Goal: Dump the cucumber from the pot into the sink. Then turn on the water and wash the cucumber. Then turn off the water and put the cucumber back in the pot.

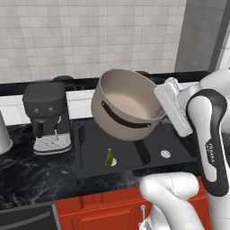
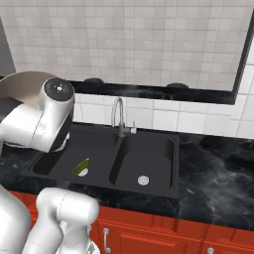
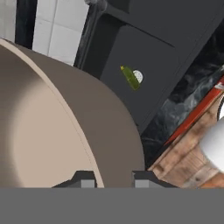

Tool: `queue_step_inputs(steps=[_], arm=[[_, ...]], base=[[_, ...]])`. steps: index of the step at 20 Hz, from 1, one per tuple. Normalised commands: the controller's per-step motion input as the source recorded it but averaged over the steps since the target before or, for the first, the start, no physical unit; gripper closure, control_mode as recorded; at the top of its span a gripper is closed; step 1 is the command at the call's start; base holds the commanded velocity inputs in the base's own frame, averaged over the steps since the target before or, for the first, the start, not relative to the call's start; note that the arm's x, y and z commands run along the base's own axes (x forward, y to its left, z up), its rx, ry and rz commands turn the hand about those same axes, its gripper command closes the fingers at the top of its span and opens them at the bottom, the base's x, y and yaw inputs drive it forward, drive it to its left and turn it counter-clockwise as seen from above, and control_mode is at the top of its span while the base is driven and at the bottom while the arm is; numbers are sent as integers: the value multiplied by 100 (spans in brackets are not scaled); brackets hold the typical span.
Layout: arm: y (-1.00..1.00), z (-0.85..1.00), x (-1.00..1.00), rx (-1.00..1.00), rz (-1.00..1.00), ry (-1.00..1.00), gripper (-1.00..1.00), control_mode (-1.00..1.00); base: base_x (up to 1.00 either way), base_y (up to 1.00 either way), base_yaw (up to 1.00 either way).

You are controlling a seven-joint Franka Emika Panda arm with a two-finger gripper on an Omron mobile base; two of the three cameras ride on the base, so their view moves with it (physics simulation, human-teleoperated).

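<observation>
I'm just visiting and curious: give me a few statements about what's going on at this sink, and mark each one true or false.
1. The cucumber lies in the sink's left basin, by the drain. True.
2. The pot stands on the counter. False: it is held tilted in the air over the sink.
3. The claw grips the pot's rim. True.
4. Water runs from the faucet. False: no stream is visible.
5. A coffee machine stands left of the sink. True.
</observation>
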Motion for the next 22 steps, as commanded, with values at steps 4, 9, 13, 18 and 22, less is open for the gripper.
queue_step_inputs(steps=[4, 9, 13, 18, 22], arm=[[65, -15, 0, 0, 8, 1, 100, -100], [55, -31, 0, 0, 10, 1, 100, -100], [61, -37, 0, 0, 9, 3, 100, -100], [80, -33, 0, -2, 8, 1, 100, -100], [80, -42, 14, -4, 4, 5, 100, -100]], base=[[0, 0, 0], [0, 0, 0], [0, 0, 0], [0, 0, 0], [0, 0, 0]])
